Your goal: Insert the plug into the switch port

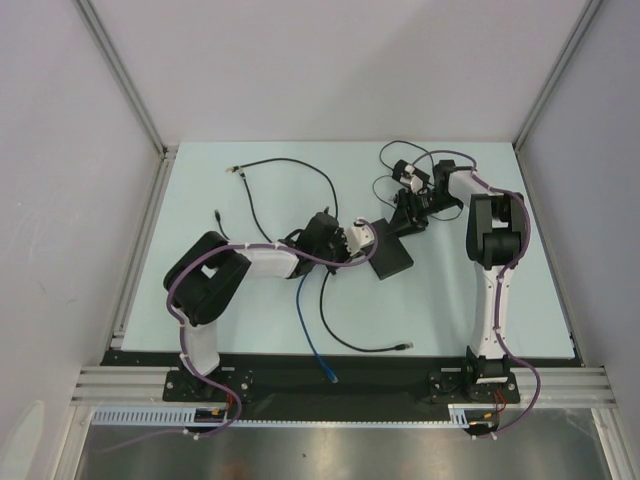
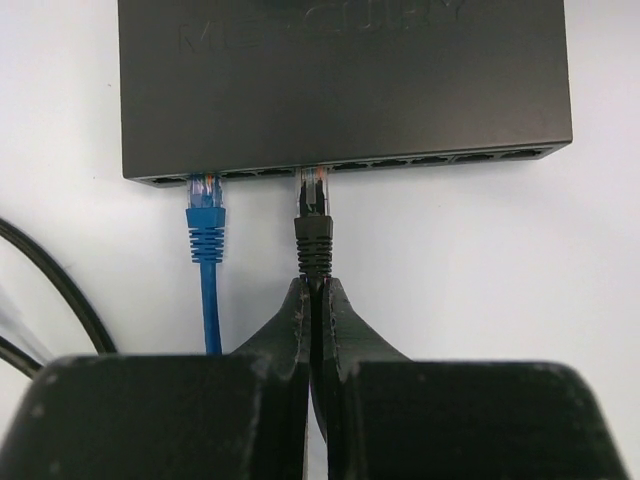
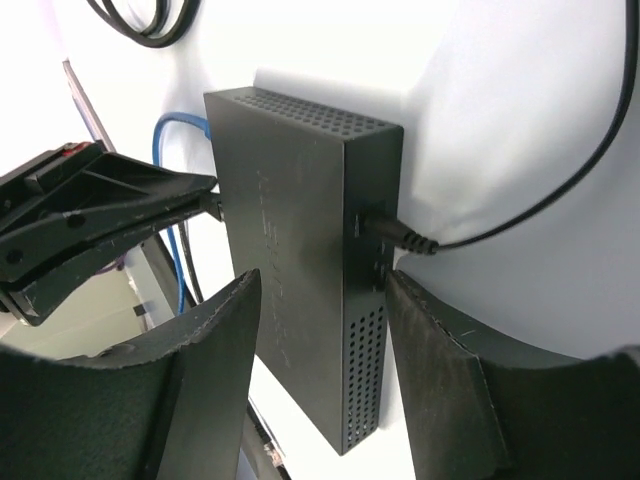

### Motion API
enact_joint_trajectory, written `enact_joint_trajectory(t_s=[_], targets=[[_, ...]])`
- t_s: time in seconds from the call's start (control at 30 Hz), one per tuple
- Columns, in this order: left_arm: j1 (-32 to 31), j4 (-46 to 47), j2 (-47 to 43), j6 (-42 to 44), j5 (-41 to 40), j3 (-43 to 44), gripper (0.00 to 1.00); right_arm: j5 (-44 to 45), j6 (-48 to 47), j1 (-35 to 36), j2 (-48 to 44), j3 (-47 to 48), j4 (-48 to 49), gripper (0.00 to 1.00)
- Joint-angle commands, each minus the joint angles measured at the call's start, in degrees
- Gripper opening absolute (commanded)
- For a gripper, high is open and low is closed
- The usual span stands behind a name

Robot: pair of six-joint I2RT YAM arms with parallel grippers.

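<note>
switch (image 1: 392, 258) lies flat near the middle of the pale table (image 1: 200, 190), between the 2 arms. right gripper (image 3: 322, 285) straddles its power-socket end, jaws apart; whether they press it i cannot tell. left gripper (image 2: 312, 285) is pinched tight on the black cable (image 2: 314, 258) just behind the black plug (image 2: 313, 195), whose clear tip is in a port mouth. blue plug (image 2: 205, 195) sits in a port further left.

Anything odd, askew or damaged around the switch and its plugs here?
Nothing stands out. The flat matte-black switch box looks undamaged. The blue plug and black plug sit straight at its ports, with the left gripper shut on the black plug's tail.
</note>
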Motion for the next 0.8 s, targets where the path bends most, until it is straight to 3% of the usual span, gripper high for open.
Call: enact_joint_trajectory(t_s=[0.0, 0.4, 0.77], targets=[[-0.9, 4.1, -1.9, 1.5, 2.2, 0.3, 0.00, 0.1, -1.6, 0.6, 1.4, 2.7, -2.9, 0.58], [-2.1, 1.2, 1.2, -0.5, 0.1, 5.3, 0.00, -3.9, 2.7, 2.4, 1.6, -2.5, -2.1, 0.43], [-2.1, 2.8, 4.2, -6.2, 3.0, 9.7, 0.00, -4.3, 19.2, 5.4, -6.0, -19.4, 16.7, 0.35]])
